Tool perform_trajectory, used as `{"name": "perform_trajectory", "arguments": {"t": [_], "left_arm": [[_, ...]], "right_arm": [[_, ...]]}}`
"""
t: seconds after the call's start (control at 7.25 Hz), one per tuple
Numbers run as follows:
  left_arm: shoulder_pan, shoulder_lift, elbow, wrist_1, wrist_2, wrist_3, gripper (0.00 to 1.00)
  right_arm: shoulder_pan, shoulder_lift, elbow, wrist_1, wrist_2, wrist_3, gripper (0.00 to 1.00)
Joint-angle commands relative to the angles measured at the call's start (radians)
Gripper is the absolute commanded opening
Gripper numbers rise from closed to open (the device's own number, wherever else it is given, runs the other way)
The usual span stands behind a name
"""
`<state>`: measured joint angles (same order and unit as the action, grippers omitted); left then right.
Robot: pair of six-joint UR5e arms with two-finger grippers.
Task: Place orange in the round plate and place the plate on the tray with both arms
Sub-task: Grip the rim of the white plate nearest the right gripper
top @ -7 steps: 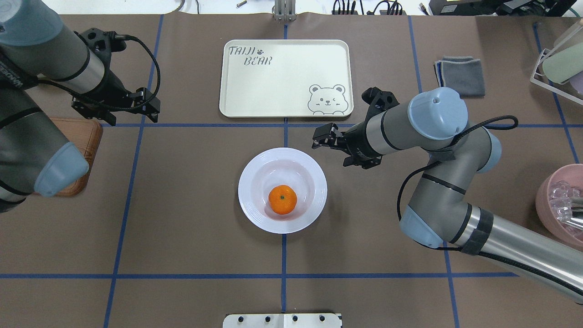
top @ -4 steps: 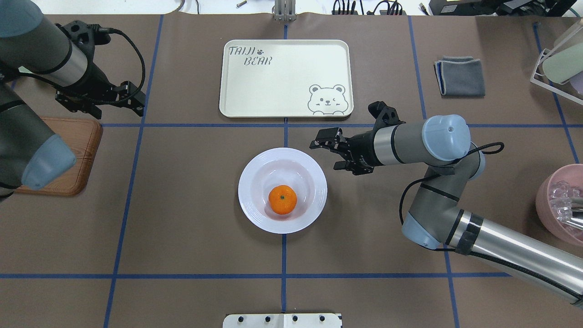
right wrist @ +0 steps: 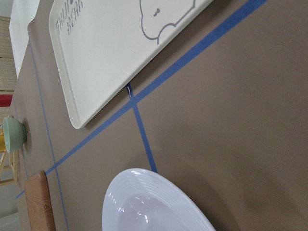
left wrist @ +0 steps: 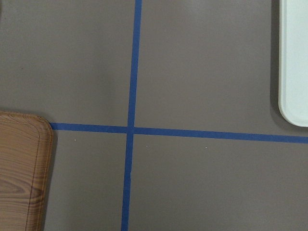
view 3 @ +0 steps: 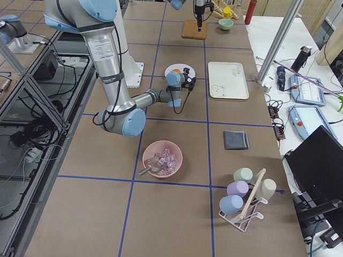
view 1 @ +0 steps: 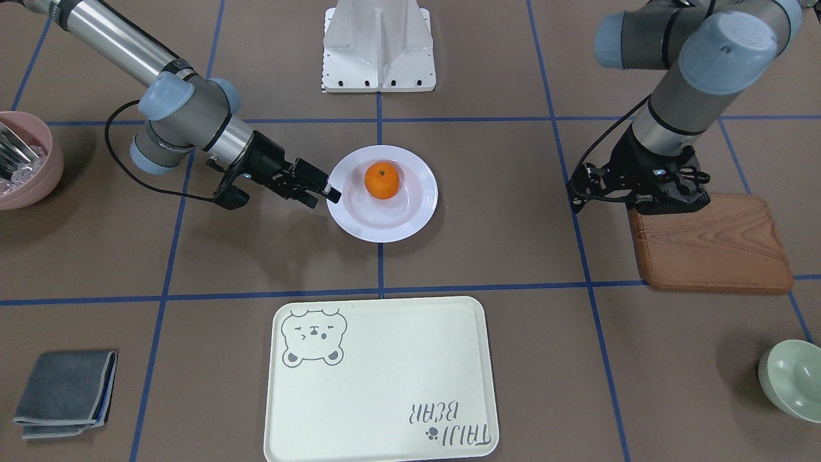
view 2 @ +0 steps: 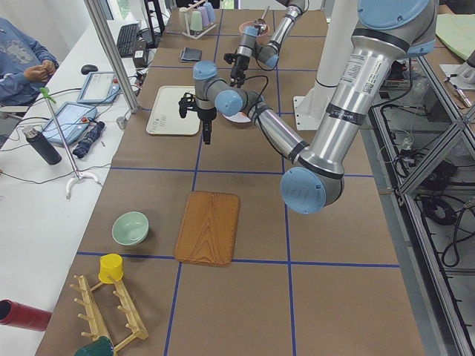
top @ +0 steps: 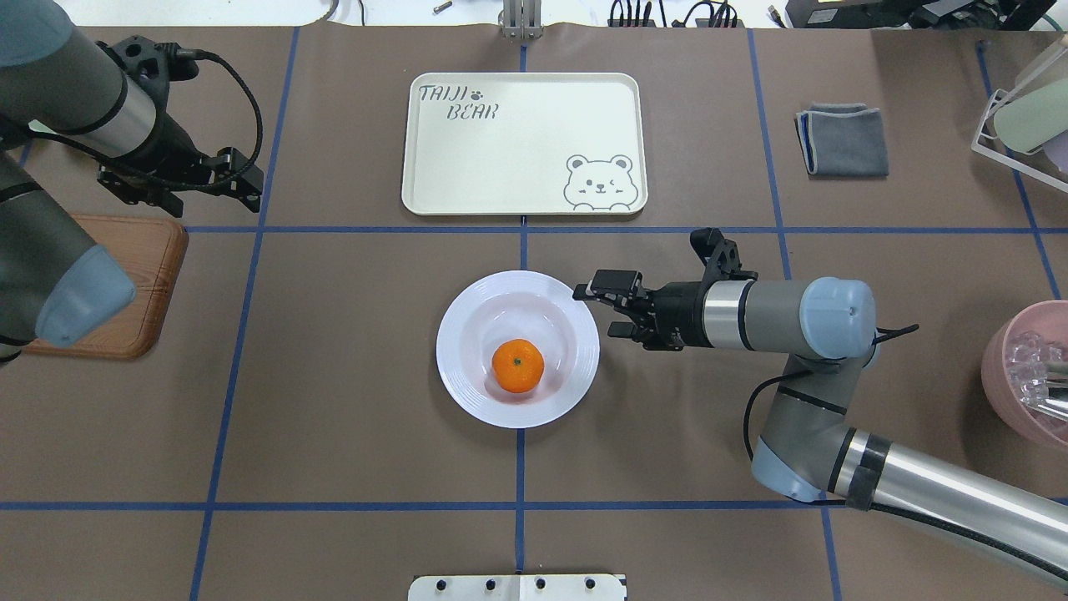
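The orange (top: 517,366) sits inside the round plate (top: 517,300), white with a ridged rim, at the table's middle. My right gripper (top: 596,310) lies low and tilted downward at the plate's right rim, open, with its upper finger at the rim's edge; nothing is between its fingers. From the front it appears as the right gripper (view 1: 324,194) beside the round plate (view 1: 385,221) holding the orange (view 1: 382,179). The tray (top: 521,146) lies bare beyond the plate. My left gripper (top: 250,188) hovers far left, open, holding nothing. The right wrist view shows the plate's rim (right wrist: 154,202) and the tray (right wrist: 110,53).
A wooden board (top: 125,284) lies under my left arm. A folded grey cloth (top: 843,138) is at the far right, a pink bowl (top: 1026,367) at the right edge, a cup rack (top: 1026,108) behind it. A green bowl (view 1: 792,378) sits past the board.
My right gripper has swung toward me and lowered to the plate's right rim. My left arm pulled back to the left, then held still. Plate and orange have not moved.
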<state>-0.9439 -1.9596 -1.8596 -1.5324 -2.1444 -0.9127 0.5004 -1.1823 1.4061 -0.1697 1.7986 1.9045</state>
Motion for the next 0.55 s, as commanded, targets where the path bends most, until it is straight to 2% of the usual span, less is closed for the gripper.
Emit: {"name": "perform_trajectory", "arguments": {"t": [0.0, 0.41], "left_arm": [[-0.001, -0.004, -0.004, 0.014, -0.014, 0.0, 0.98], [-0.004, -0.01, -0.029, 0.05, -0.02, 0.0, 0.98]], "right_arm": [[-0.042, 0.0, -0.012, 0.032, -0.027, -0.002, 0.98], [-0.068, 0.009, -0.019, 0.029, -0.057, -0.004, 0.98]]}}
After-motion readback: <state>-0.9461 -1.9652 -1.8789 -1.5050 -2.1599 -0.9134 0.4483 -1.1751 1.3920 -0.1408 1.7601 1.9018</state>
